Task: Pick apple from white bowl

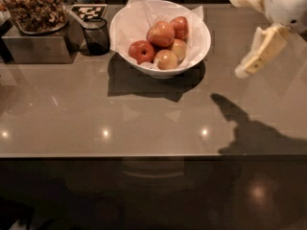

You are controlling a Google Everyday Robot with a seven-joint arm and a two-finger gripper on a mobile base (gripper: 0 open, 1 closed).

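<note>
The white bowl [202,41], lined with crumpled white paper, stands at the back middle of the grey table. The apple [160,33], large and orange-red, lies on top in the bowl's middle. A smaller deep-red apple [141,51] lies to its left, yellowish apples [167,59] in front and another reddish one [180,26] behind. My gripper [236,36] hangs in the air at the upper right, to the right of the bowl and apart from it. It is open and empty, and its cream fingers [263,51] point left and down.
A dark glass cup [97,36] stands just left of the bowl. Further left, a glass jar of nuts [34,7] sits on a metal box [38,48]. A black-and-white marker tag [89,11] lies behind the cup. The table's front edge [144,155] runs across the view.
</note>
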